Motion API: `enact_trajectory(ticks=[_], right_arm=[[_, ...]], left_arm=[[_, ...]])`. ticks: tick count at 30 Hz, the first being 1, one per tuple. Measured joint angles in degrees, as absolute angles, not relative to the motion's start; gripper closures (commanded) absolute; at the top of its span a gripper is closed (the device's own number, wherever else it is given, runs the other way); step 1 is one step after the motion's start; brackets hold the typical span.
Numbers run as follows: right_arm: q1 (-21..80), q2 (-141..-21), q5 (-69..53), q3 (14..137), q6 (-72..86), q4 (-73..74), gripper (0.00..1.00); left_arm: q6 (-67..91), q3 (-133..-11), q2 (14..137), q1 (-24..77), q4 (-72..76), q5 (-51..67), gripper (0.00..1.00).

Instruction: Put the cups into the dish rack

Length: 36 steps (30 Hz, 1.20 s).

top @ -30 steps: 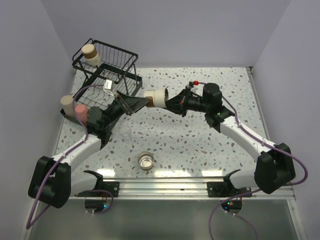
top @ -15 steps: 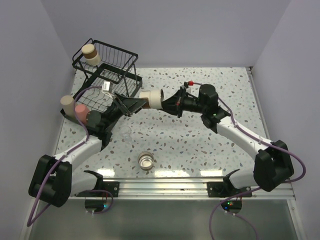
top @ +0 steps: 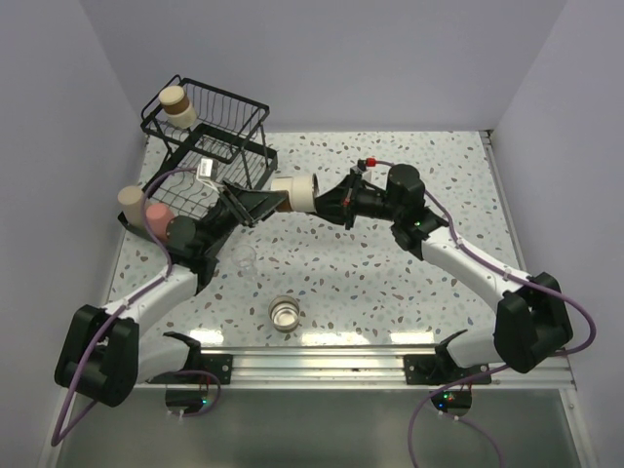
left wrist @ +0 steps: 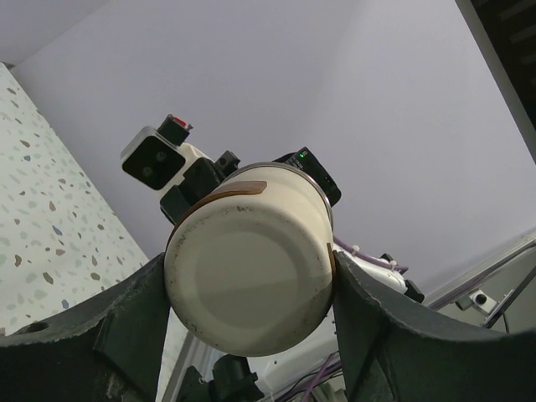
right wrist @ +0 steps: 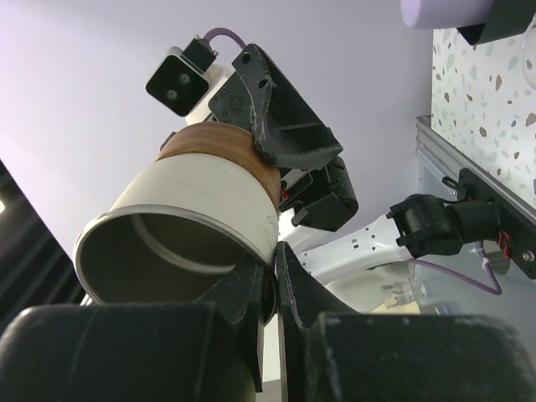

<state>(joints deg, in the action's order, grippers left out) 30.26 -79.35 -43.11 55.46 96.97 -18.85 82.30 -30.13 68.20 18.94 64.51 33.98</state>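
A cream cup with a brown band and steel inside (top: 297, 192) hangs on its side above the table, between both arms. My left gripper (top: 277, 199) is shut on its base, and its fingers (left wrist: 134, 322) press both sides of the cup (left wrist: 247, 268). My right gripper (top: 324, 199) pinches the rim of the cup (right wrist: 193, 226), one finger inside and one outside (right wrist: 275, 280). The black wire dish rack (top: 255, 115) stands at the back left, with a tan cup (top: 175, 103) in its basket corner.
A cream cup (top: 130, 202) and a pink cup (top: 156, 216) sit at the rack's lower left. A clear glass (top: 246, 258) stands under the left arm, and a steel cup (top: 285, 313) near the front edge. A lavender cup (right wrist: 444, 12) shows in the right wrist view.
The right arm carried the cup left into the left gripper's fingers, and the left fingers closed in on its base.
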Motion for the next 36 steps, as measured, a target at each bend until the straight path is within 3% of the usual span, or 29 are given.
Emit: enact_trajectory(ticks=[1,2,3,6,9,20,29,36], right_arm=[[30.3,-79.4,-43.1,55.5,96.9,-18.9,0.84],[30.3,-79.4,-43.1,55.5,96.9,-18.7,0.59],[30.3,-79.4,-43.0,55.5,96.7,-18.4,0.51],[30.3,-79.4,-43.1,55.7,94.7,-16.7,0.32],[30.3,-79.3,-43.0,56.4,91.4,-12.2,0.21],[26.8,-74.6,-42.6,59.6,77.7,7.0,0.20],[25.4,-72.8,-42.6,59.5,71.3,15.2,0.21],[24.7,-72.6,-42.5,59.7,67.8,19.5,0.22]], left_arm=[[82.1,-30.1,67.9,18.9,64.1,34.0,1.00],[81.8,-30.2,67.7,18.9,63.7,34.0,1.00],[81.3,-30.2,67.4,18.9,62.9,34.1,1.00],[79.2,-31.0,66.4,19.0,58.6,34.4,1.00],[75.2,-34.1,65.6,18.8,51.4,34.9,1.00],[54.0,-59.3,68.1,8.4,17.6,37.3,1.00],[32.4,-95.8,84.9,7.5,-13.2,26.1,1.00],[19.0,-124.0,100.8,7.5,-32.5,9.8,1.00]])
